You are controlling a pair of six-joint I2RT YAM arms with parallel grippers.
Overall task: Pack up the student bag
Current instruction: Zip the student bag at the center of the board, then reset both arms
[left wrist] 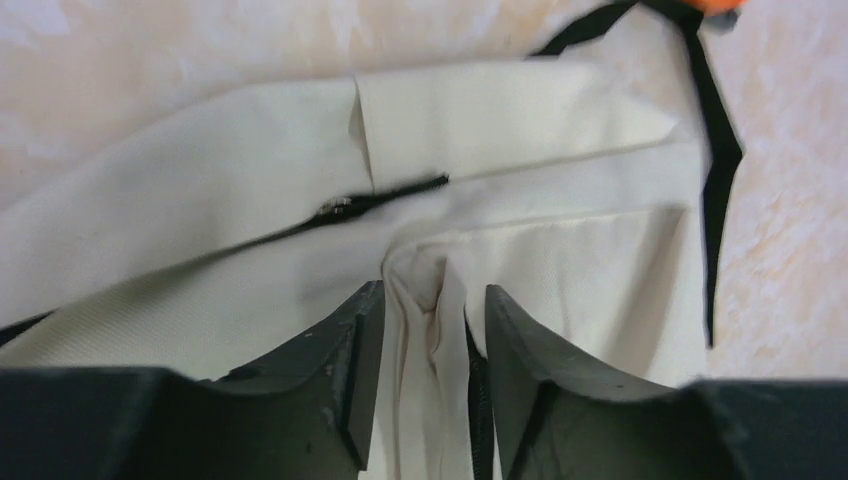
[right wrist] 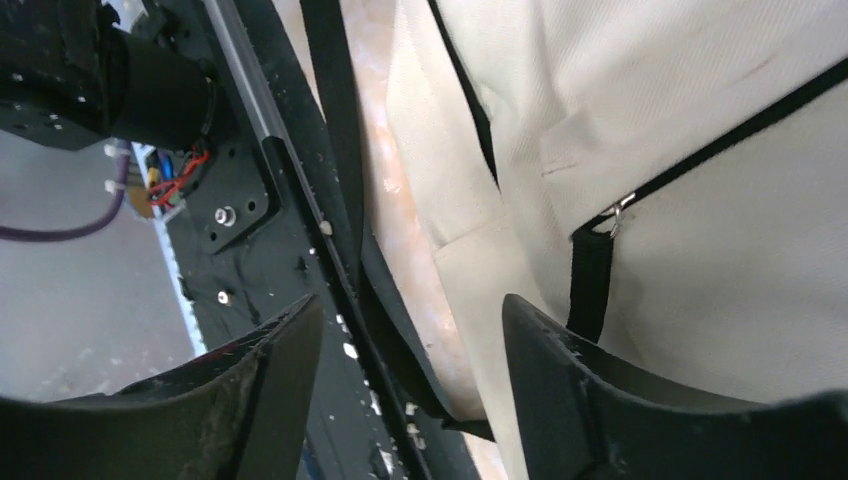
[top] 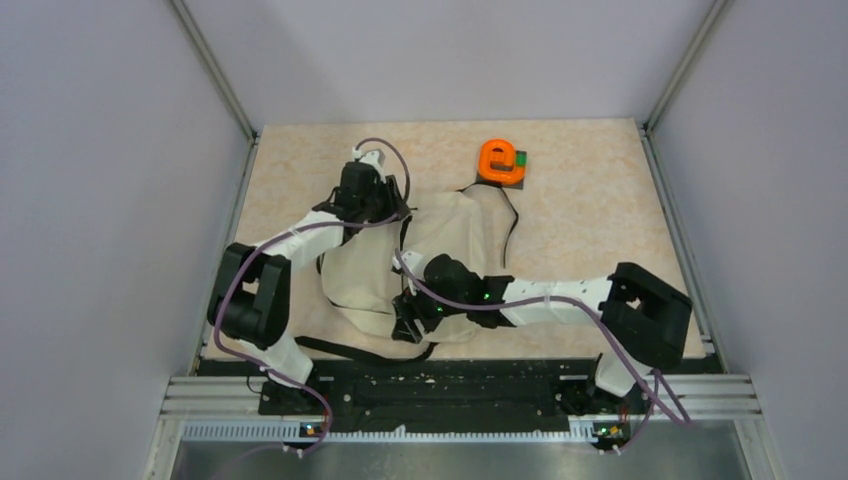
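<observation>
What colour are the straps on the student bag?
Black straps against the cream student bag; clearest in the right wrist view.

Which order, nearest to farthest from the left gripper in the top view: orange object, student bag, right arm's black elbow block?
1. student bag, its fabric between the left gripper's open fingers.
2. orange object, far side, to the right.
3. right arm's black elbow block, near the right edge.

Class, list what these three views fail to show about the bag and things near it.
1. Inside of the student bag: every view, its fabric covers it.
2. What the orange object is: too small in top view, cut off in left wrist view.
3. The flat item beneath it: mostly hidden by that object.
</observation>
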